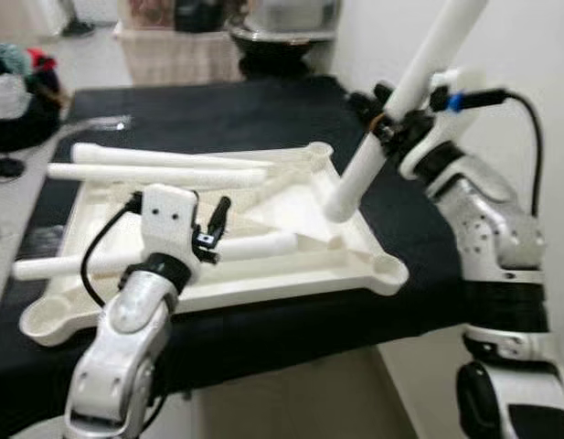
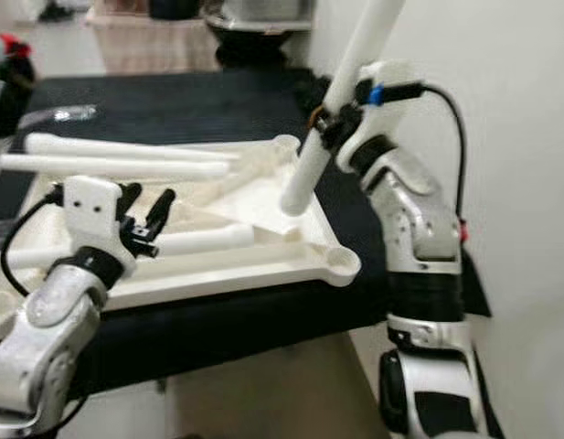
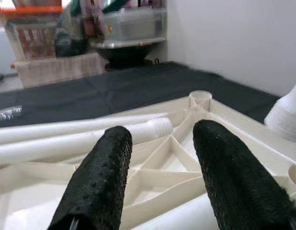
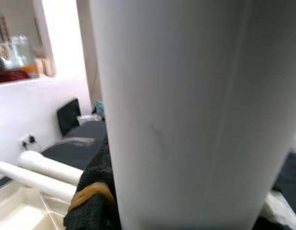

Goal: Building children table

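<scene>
A cream plastic table top [image 1: 355,261] lies upside down on a black cloth, ribs facing up. Two white legs [image 1: 163,165] rest across its far side and another leg [image 1: 254,245] lies in its middle. My right gripper [image 1: 389,117] is shut on a fourth white leg [image 1: 419,69], held tilted with its lower end hanging just above the top's right side. The same leg [image 4: 186,115] looms close in the right wrist view. My left gripper [image 1: 213,224] is open, hovering well above the middle leg, and its black fingers [image 3: 97,187] show apart over the ribs.
The black cloth [image 1: 218,114] covers a low surface. Boxes and a dark bowl [image 1: 282,37] stand beyond its far edge. A heap of clothes [image 1: 16,87] lies at far left. A white wall [image 2: 501,137] runs close on the right.
</scene>
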### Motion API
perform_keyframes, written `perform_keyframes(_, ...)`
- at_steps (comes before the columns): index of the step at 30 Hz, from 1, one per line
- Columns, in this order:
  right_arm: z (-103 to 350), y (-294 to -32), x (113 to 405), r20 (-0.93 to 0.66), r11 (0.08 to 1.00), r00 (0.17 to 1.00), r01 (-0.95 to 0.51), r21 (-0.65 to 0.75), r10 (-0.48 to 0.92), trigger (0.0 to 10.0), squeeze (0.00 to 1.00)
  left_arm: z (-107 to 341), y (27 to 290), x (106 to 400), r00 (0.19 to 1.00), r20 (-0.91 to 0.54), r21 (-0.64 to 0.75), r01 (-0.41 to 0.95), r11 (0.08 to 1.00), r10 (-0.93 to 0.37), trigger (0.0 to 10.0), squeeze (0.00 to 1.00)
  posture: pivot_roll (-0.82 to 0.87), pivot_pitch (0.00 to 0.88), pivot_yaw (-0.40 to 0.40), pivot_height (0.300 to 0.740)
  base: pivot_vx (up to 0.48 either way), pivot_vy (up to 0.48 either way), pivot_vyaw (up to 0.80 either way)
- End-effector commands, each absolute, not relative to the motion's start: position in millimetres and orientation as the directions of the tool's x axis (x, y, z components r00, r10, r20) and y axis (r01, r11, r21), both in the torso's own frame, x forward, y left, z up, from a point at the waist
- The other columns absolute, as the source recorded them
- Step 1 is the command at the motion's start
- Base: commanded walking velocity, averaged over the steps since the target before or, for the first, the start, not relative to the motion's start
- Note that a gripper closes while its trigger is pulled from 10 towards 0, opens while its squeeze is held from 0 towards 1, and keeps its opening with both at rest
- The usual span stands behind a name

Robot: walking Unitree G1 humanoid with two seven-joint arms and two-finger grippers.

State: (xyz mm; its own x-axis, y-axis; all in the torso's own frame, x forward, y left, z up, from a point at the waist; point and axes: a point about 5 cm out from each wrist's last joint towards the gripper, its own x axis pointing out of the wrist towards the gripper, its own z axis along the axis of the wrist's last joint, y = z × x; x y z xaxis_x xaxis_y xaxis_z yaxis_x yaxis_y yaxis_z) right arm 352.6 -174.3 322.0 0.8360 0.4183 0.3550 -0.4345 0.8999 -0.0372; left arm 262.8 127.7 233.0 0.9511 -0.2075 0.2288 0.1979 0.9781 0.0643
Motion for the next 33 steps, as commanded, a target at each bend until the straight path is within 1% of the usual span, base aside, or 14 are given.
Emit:
perform_keyframes(1,318,-176,352,0.348,0.903,0.841,-0.428,-0.039,0.413,10.0,0.00,230,129,263,0.957,0.209,0.067,0.194,0.979,-0.204,10.0,0.00,0.07,0.122,-0.029,0.740,0.000,0.000,0.00)
perform_keyframes(3,317,-175,352,0.342,0.902,0.841,-0.430,-0.047,0.419,10.0,0.00,230,129,263,0.956,0.207,0.074,0.196,0.978,-0.207,10.0,0.00,0.07,0.122,-0.029,0.740,0.000,0.000,0.00)
perform_keyframes(6,312,-171,351,0.327,0.897,0.841,-0.439,-0.053,0.431,10.0,0.00,228,128,265,0.957,0.188,0.094,0.208,0.974,-0.223,10.0,0.00,0.07,0.121,-0.025,0.740,0.000,-0.437,0.00)
perform_keyframes(8,312,-168,351,0.325,0.895,0.840,-0.443,-0.050,0.434,10.0,0.00,228,131,266,0.962,0.191,0.087,0.183,0.979,-0.197,10.0,0.00,0.07,0.129,-0.027,0.740,0.257,-0.401,0.00)
perform_keyframes(14,314,-166,351,0.331,0.891,0.834,-0.450,-0.055,0.442,10.0,0.00,230,137,267,0.971,0.192,0.033,0.141,0.989,-0.145,10.0,0.00,0.07,0.129,-0.030,0.740,0.000,0.000,0.00)
perform_keyframes(19,313,-158,344,0.316,0.848,0.793,-0.522,-0.088,0.521,10.0,0.00,230,133,262,0.963,0.199,0.024,0.180,0.983,-0.181,10.0,0.00,0.07,0.122,-0.027,0.740,0.000,0.000,0.00)
perform_keyframes(25,305,-155,341,0.307,0.847,0.795,-0.524,-0.087,0.523,10.0,0.00,231,129,259,0.957,0.214,0.012,0.199,0.980,-0.196,10.0,0.00,0.07,0.108,-0.023,0.740,0.000,0.000,0.00)
perform_keyframes(30,306,-157,341,0.313,0.853,0.798,-0.515,-0.088,0.514,10.0,0.00,233,126,257,0.950,0.224,0.005,0.220,0.976,-0.215,10.0,0.00,0.07,0.104,-0.021,0.740,0.000,0.000,0.00)
perform_keyframes(33,305,-168,343,0.266,0.861,0.819,-0.485,-0.154,0.509,10.0,0.00,234,127,256,0.950,0.233,-0.012,0.217,0.976,-0.209,10.0,0.00,0.07,0.102,-0.013,0.740,0.000,0.000,0.00)
